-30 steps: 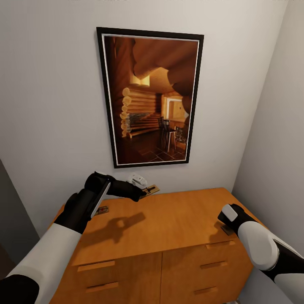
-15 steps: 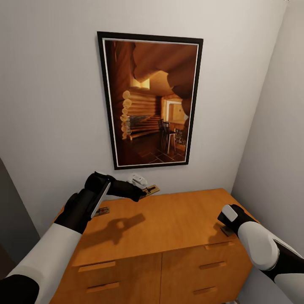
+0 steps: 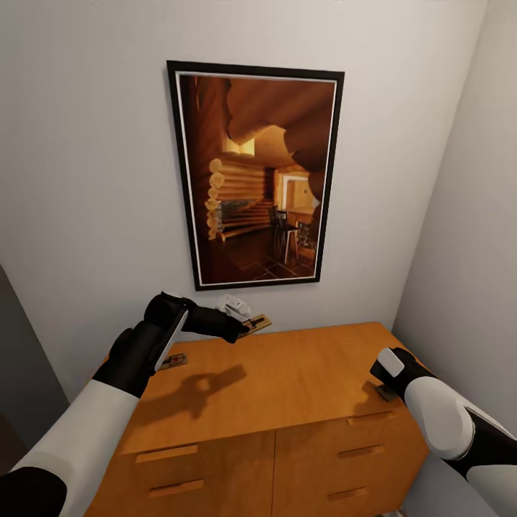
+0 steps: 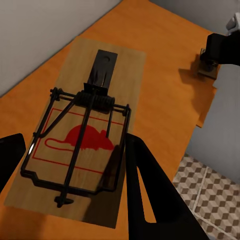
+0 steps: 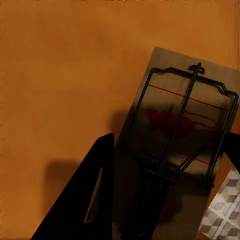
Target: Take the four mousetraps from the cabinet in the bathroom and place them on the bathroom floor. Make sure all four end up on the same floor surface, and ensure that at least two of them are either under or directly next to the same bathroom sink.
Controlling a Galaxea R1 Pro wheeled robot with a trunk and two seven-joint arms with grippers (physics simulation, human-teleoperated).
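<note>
My left gripper (image 3: 240, 329) is shut on a mousetrap (image 3: 256, 323), a tan board with black wire and a red mouse print (image 4: 87, 135), held a little above the back of the orange-brown cabinet (image 3: 287, 388). A second mousetrap (image 3: 172, 359) lies flat on the cabinet top under my left forearm. At the cabinet's right front corner my right gripper (image 3: 384, 384) straddles a third mousetrap (image 5: 185, 140), its fingers (image 5: 95, 195) pressed against the board's long sides. That board reaches the cabinet edge, with cube-patterned bathroom floor (image 5: 225, 215) showing beyond it.
A large framed picture (image 3: 255, 172) hangs on the white wall behind the cabinet. A side wall (image 3: 467, 215) closes in on the right. Drawer fronts with bar handles (image 3: 165, 452) face me. Tiled floor (image 4: 210, 195) lies beside the cabinet.
The head view has shifted slightly, so the picture and cabinet sit a little lower. Both arms and the mousetraps hold their places.
</note>
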